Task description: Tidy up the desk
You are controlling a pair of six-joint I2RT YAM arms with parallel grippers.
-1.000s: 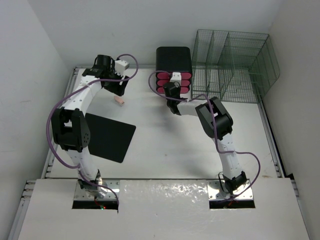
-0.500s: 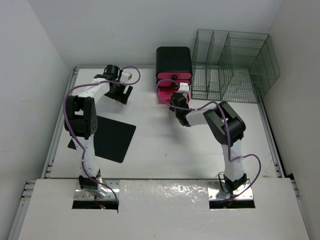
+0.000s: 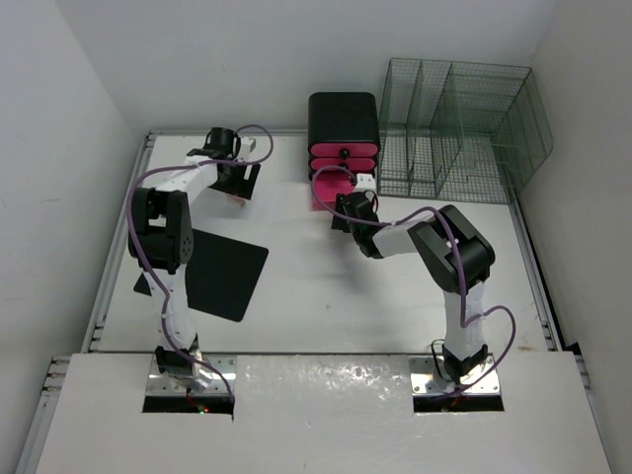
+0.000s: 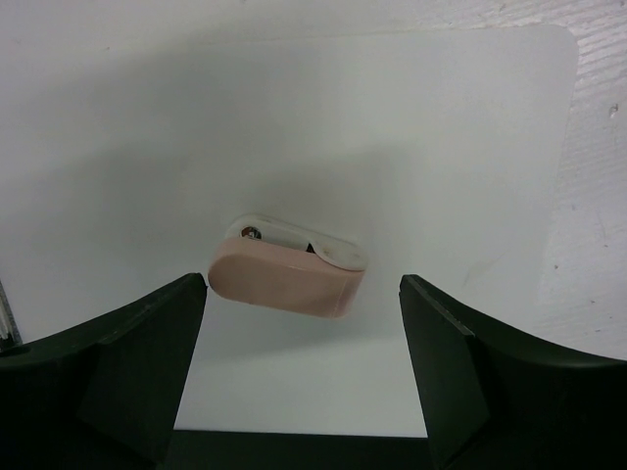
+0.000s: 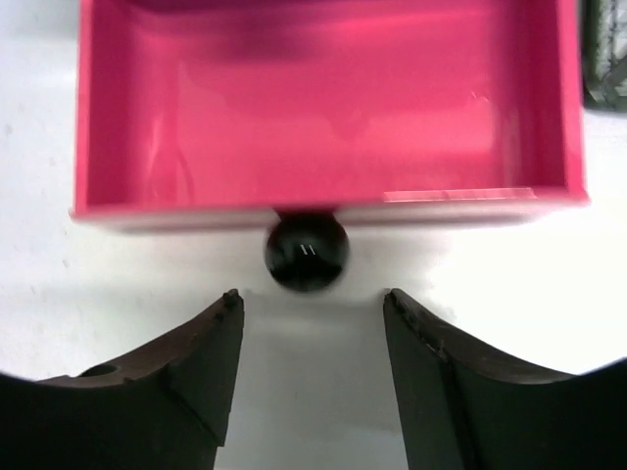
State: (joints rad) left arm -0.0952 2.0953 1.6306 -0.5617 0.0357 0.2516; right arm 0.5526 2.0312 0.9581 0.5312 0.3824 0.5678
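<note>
Two grippers open over the desk [image 3: 336,296]
The white desk lies flat under both arms, rigid, with something on it to grip. Left gripper [image 4: 304,282] spreads either side of a small pink sharpener [image 4: 279,286]: light, hard, likely slick, so pinch its two ends. Right gripper [image 5: 312,296] gapes just short of the black knob [image 5: 306,253] on the open drawer [image 5: 323,108]

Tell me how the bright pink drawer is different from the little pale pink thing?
The drawer is bright pink; the little thing is pale pink and white. The drawer is an open, empty box with a black knob; the little thing is a small, rounded block. The drawer sticks out of its black unit; the little thing lies on the desk. Untouched, the drawer faces the open right hand, the little thing the open left hand.
</note>
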